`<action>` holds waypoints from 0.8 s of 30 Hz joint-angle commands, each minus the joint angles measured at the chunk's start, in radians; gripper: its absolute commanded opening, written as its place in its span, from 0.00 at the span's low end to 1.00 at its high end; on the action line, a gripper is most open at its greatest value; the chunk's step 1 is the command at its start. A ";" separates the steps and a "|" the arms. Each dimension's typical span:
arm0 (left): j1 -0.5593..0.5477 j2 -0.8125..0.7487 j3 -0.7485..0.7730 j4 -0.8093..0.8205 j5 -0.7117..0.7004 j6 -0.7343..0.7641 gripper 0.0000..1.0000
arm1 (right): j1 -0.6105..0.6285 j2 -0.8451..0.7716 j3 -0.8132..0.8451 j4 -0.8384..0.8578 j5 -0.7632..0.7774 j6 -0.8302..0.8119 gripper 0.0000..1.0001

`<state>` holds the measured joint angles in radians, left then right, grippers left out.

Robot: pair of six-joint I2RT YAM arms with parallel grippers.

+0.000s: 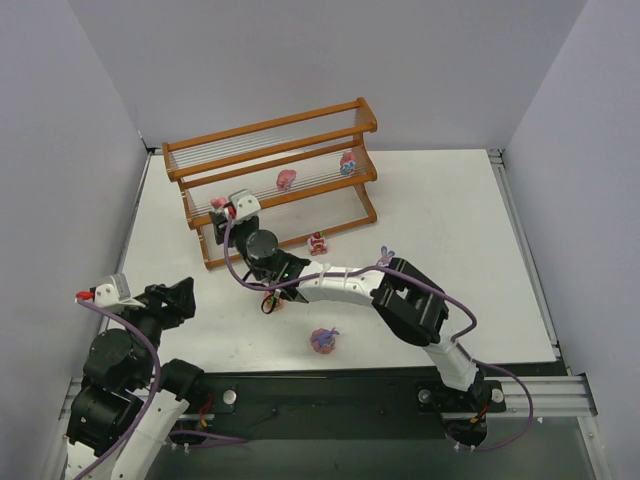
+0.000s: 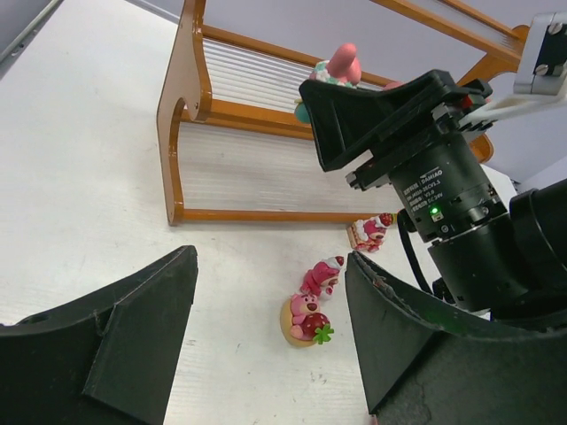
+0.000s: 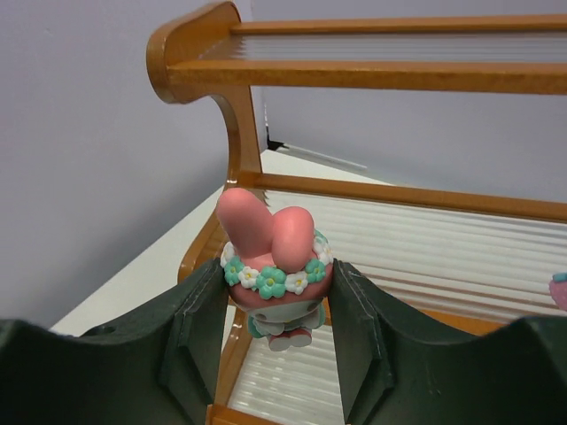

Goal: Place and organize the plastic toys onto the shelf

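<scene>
The shelf [image 1: 270, 126] stands at the back left, orange-brown with pale rod tiers. My right gripper [image 1: 224, 209] is at its left end, shut on a pink bunny-eared toy [image 3: 275, 261] with a flower wreath, which hangs just above the low tiers [image 3: 416, 248]. Two toys [image 1: 287, 179] [image 1: 347, 163] stand on the middle tier. On the table lie a pink bear with a strawberry [image 2: 306, 319], a pink-and-red toy [image 2: 323, 273] and another by the shelf's foot [image 2: 370, 232]. My left gripper [image 2: 270, 266] hovers open and empty, short of these.
A purple-pink toy [image 1: 324, 340] lies near the front edge and a small purple one [image 1: 386, 257] sits beside the right arm's elbow. The right arm [image 1: 350, 285] stretches across the table middle. Grey walls close three sides; a black base rail [image 1: 330, 390] runs along the near edge.
</scene>
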<state>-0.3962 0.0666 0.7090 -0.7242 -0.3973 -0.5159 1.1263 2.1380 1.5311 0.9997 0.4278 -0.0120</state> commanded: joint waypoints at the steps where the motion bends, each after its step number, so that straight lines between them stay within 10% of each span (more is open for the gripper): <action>1: 0.005 0.001 0.004 0.016 -0.023 0.010 0.77 | -0.019 0.039 0.098 0.103 -0.044 0.012 0.00; 24: 0.003 -0.001 0.003 0.014 -0.014 0.020 0.78 | -0.076 0.244 0.334 0.106 -0.064 0.098 0.00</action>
<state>-0.3962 0.0666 0.7090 -0.7242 -0.4080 -0.5114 1.0508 2.3775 1.7882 1.0119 0.3679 0.0643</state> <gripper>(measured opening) 0.778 0.438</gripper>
